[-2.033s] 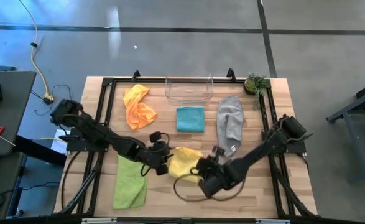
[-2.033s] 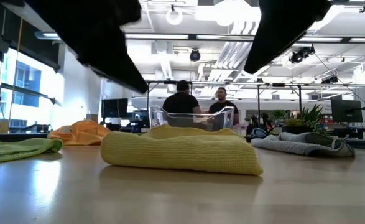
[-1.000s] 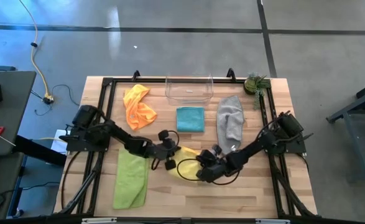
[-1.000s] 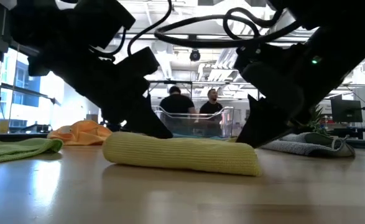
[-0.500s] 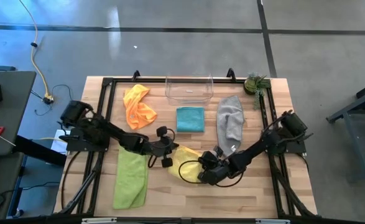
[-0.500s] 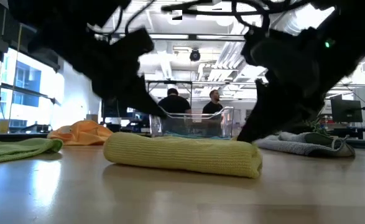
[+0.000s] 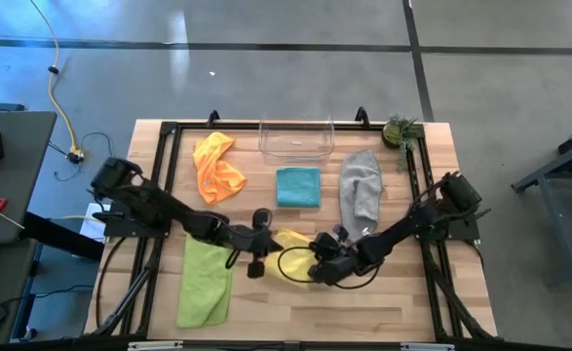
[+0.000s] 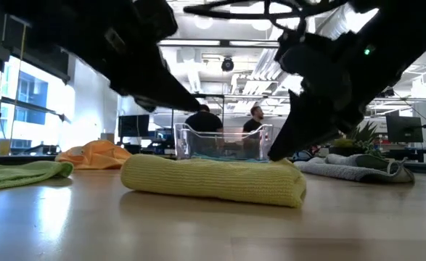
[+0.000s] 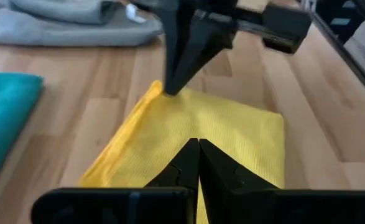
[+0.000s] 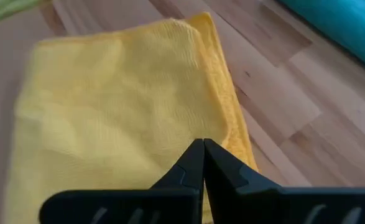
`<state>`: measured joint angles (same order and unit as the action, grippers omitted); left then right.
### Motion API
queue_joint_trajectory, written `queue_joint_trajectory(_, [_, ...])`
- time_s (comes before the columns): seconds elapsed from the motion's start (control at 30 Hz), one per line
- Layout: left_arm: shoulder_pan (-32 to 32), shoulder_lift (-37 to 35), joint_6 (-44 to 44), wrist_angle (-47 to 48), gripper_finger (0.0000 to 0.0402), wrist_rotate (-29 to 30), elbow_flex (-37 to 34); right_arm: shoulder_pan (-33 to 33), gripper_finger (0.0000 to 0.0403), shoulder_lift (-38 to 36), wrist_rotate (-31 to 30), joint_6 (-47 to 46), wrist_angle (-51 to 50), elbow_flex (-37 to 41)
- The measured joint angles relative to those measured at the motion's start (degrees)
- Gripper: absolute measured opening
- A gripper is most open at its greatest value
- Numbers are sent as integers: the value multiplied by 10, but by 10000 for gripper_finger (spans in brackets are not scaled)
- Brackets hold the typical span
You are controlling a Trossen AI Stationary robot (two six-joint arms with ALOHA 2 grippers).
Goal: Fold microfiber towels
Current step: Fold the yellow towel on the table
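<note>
Microfiber towels lie spread over the table [image 7: 432,292]. High view: the yellow towel [image 7: 293,240] sits folded near the table's middle, toward the front edge, between the two grippers. The left gripper [image 7: 262,234] is at its left side, the right gripper [image 7: 317,255] at its right side. The lime green towel [image 7: 204,285] lies by the front left corner, the orange towel [image 7: 215,168] is crumpled near the back left corner, the teal towel [image 7: 298,186] lies folded in front of the clear plastic bin [image 7: 296,139] at the back edge, and the grey towel [image 7: 361,191] lies toward the right edge. A small plant [image 7: 400,130] stands at the back right corner.

Low view: the yellow towel [image 8: 213,181] forms a flat folded pad on the table; both dark arms hang just above it. Two persons [image 8: 231,119] stand in the room beyond the bin.

Left wrist view: the left gripper's [image 9: 199,147] fingers are pressed together, holding nothing, over the yellow towel [image 9: 232,140]. The right gripper [image 9: 168,89] touches the towel's far edge with its tip.

Right wrist view: the right gripper's [image 10: 203,148] fingers are likewise pressed together and empty, at the edge of the yellow towel [image 10: 120,118]
</note>
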<state>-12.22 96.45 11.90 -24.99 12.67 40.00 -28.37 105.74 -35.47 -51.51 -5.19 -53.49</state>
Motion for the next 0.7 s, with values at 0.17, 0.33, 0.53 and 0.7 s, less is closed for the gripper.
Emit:
queue_joint_trajectory(0.17, [-8,60,6,-29,0,3,0,4,0,10,20,-5,-31,0])
queue_joint_trajectory(0.33, [-23,80,10,-15,0,28,0,4,0,7,28,-10,-83,0])
queue_joint_trajectory(0.53, [-39,79,33,-1,0,54,0,8,0,5,54,6,-104,-1])
queue_joint_trajectory(0.7, [-50,78,31,-28,0,46,0,10,0,-23,74,30,-105,0])
